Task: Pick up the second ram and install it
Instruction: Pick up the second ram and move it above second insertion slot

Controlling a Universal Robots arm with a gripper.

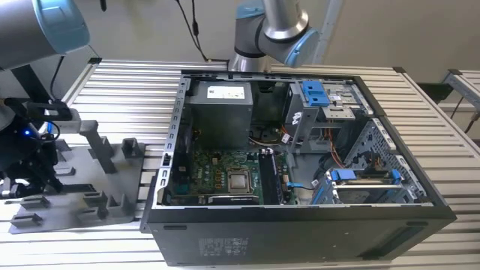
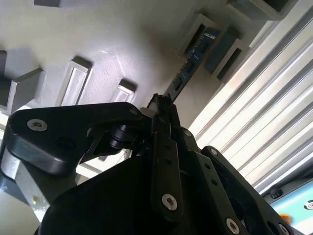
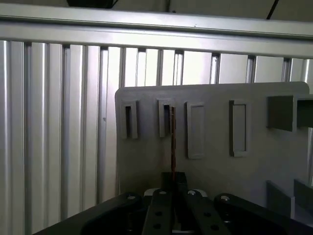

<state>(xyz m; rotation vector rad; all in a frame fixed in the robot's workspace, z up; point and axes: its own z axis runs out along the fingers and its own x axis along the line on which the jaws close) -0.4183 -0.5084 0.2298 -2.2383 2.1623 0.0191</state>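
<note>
The claw point(image 3: 172, 180) is pinched narrow on the second ram point(image 3: 172, 139), seen edge-on. The ram's far end is held above the grey fixture point(image 3: 215, 166) on the slatted table point(image 3: 58, 127). The grasp looks made; the ram is lifted out, installing is not yet done.

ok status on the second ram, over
Gripper shut on one end of second ram. Ram on edge, far end free above grey fixture slots. Nothing seen in the way.

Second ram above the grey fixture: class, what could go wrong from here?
1. The gripper pinches the second ram at one end, its far end free above the fixture posts; a tilted insertion could jam or bend it.
2. So small a hold may let the thin stick slip or swing.
</note>
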